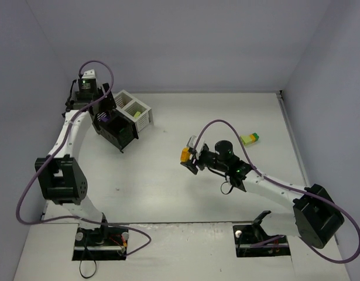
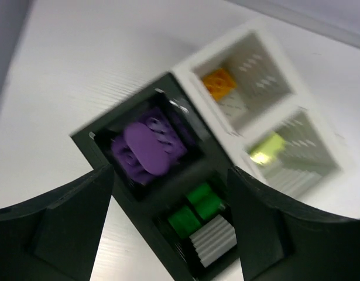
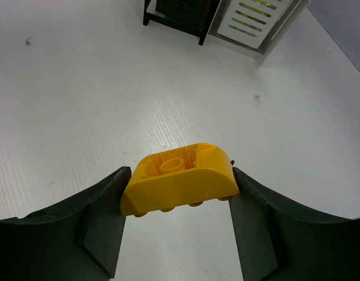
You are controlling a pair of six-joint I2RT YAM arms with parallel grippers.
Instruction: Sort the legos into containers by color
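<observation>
My right gripper (image 1: 190, 158) is shut on an orange-yellow lego (image 1: 184, 154), held above the middle of the table; the right wrist view shows it (image 3: 180, 178) clamped between both fingers. My left gripper (image 1: 105, 116) hangs open and empty over the black bins of the containers (image 1: 133, 111). The left wrist view shows purple legos (image 2: 147, 149) in one black bin, dark green legos (image 2: 194, 211) in the other, an orange one (image 2: 219, 82) and a lime one (image 2: 266, 149) in the two white bins. A lime-green and yellow lego (image 1: 250, 139) lies on the table at right.
The containers (image 3: 226, 17) stand far off at the top of the right wrist view. Walls enclose the table at the back (image 1: 197, 88) and on the right side. Purple cables loop off both arms.
</observation>
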